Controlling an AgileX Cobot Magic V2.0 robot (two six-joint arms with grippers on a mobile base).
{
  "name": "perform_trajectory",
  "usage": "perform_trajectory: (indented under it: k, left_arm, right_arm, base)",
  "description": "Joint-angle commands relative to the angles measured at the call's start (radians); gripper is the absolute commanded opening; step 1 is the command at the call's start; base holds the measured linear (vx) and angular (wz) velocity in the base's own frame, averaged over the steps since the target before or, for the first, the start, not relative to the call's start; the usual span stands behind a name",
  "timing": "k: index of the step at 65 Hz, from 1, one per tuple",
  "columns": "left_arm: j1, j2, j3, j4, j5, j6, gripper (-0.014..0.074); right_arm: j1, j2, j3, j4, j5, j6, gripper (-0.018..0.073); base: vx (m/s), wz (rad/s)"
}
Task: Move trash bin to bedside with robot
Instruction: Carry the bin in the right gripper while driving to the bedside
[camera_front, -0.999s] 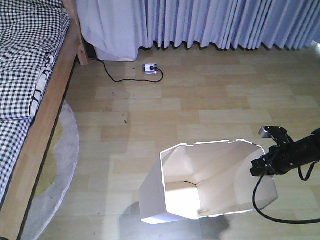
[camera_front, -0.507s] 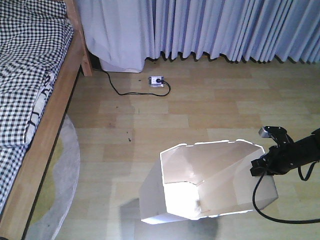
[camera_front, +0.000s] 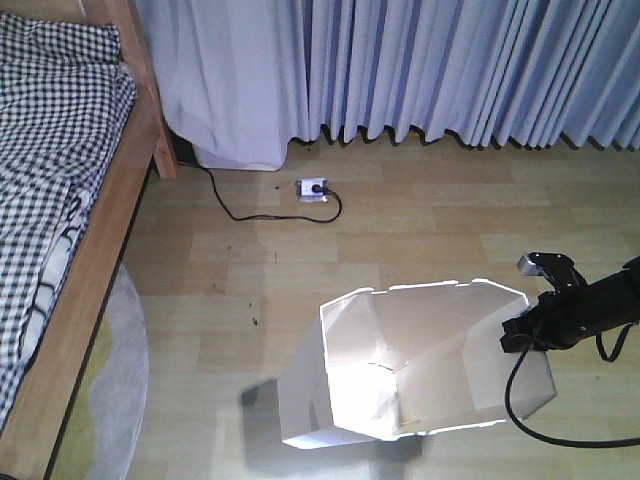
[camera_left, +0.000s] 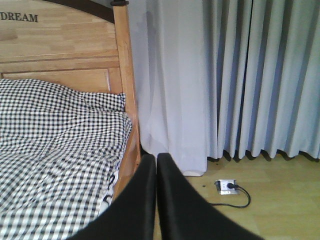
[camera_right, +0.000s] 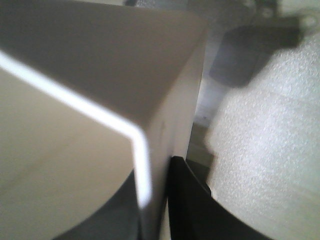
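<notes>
The white trash bin (camera_front: 425, 350) is held up off the wood floor at the lower middle of the front view, its cream inside facing me. My right gripper (camera_front: 518, 337), on a thin black arm with a trailing cable, is shut on the bin's right rim. In the right wrist view the bin wall (camera_right: 90, 100) passes between the two black fingers of the right gripper (camera_right: 152, 192). My left gripper (camera_left: 156, 165) is shut with nothing in it. The bed's wooden frame (camera_front: 95, 270) and checked bedding (camera_front: 50, 150) lie at the left, well apart from the bin.
Grey-blue curtains (camera_front: 450, 70) hang along the far wall. A white power strip (camera_front: 312, 187) with a black cable lies on the floor below them. A round pale rug (camera_front: 115, 400) pokes out from under the bed. The headboard (camera_left: 60, 50) shows at the upper left of the left wrist view.
The floor, power strip and bed have slid down and left in the front view, so I have rolled toward the curtains. The bin and right gripper keep their place in the frame.
</notes>
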Motion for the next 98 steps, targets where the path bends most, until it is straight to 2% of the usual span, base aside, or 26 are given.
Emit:
perform_trajectory:
  k: [1,98]
  left_arm:
    - [-0.005,-0.005,-0.024,-0.002,-0.073,-0.004,-0.0006]
    - [-0.005,-0.005,-0.024,-0.002,-0.073,-0.004,-0.0006]
  right_arm:
    - [-0.001,-0.075,-0.009,0.065,0.201,0.007,-0.0005]
    - [-0.001,-0.075,-0.009,0.065,0.201,0.007,-0.0005]
  base:
    - [0.30,-0.03]
    - [0.28,0.02]
